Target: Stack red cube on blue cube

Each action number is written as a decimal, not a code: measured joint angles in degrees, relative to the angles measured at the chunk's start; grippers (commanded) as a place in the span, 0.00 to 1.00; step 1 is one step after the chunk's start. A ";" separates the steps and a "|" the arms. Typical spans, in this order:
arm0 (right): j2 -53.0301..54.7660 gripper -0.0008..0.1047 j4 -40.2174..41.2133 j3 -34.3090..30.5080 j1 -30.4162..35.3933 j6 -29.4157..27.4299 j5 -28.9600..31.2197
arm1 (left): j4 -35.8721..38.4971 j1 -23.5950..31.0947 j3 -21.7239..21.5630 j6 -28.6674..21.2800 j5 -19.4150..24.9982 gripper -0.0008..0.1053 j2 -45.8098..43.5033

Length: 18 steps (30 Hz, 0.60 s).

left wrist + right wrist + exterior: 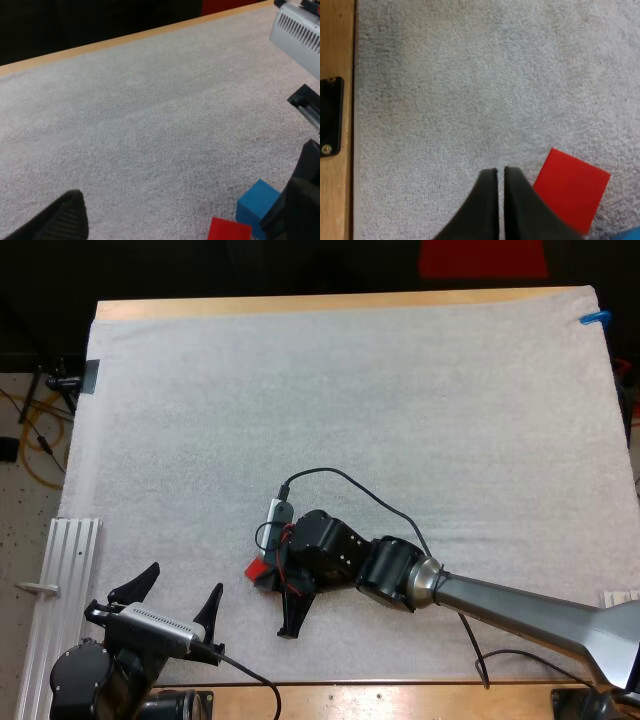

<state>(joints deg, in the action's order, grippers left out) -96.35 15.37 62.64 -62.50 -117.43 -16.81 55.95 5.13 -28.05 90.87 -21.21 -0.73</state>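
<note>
The red cube (258, 568) lies on the white mat (400, 390), just left of my right wrist. My right gripper (288, 628) points toward the table's left side. In the right wrist view its fingertips (490, 176) are pressed almost together with nothing between them, and the red cube (572, 189) rests right beside them. A sliver of the blue cube (631, 234) shows past the red one. My left gripper (178, 588) stands open near the front left. From the left wrist view, the blue cube (257, 200) and the red cube (229, 231) sit side by side on the mat.
An aluminium rail (65, 580) lies off the mat's left edge. The wooden table edge (337, 50) carries a small black bracket (330, 116). The mat stretches open toward the far side and the right.
</note>
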 measured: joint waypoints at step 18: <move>0.00 0.31 0.00 0.00 -0.33 -2.69 0.24 | 9.64 -6.20 -6.87 -3.20 -0.08 0.73 5.72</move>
<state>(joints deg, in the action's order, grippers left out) -96.35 15.37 62.64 -62.83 -120.12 -16.58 65.60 -1.07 -34.92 87.66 -21.30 4.99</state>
